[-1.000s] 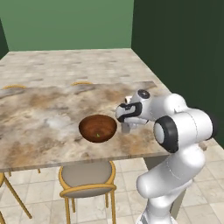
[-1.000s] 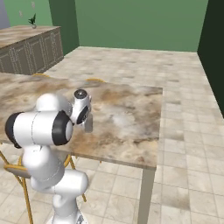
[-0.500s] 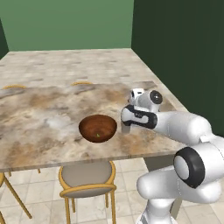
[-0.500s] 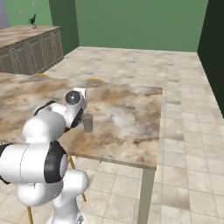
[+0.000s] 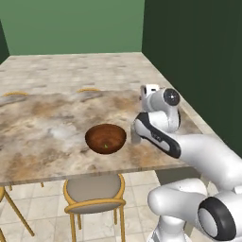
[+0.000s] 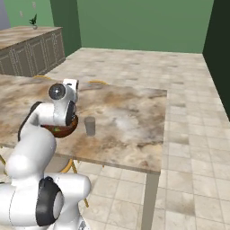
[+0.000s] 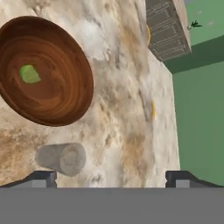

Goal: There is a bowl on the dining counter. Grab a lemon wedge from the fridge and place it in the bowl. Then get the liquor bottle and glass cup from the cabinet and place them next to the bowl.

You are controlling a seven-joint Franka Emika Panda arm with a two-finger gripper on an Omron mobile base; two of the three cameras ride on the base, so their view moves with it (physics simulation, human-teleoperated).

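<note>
My arm has swung higher; my gripper [image 7: 111,178] gapes wide and empty. Green lemon wedge [image 7: 29,74] lies in reddish-brown bowl [image 7: 65,92], greyish tumbler [image 7: 61,158] at its six o'clock; bottle remains.

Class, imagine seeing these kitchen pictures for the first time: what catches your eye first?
A reddish-brown bowl sits near the front edge of the marbled dining counter, a green lemon wedge inside it. A small glass cup stands just beside the bowl, with the open tool above it.
</note>
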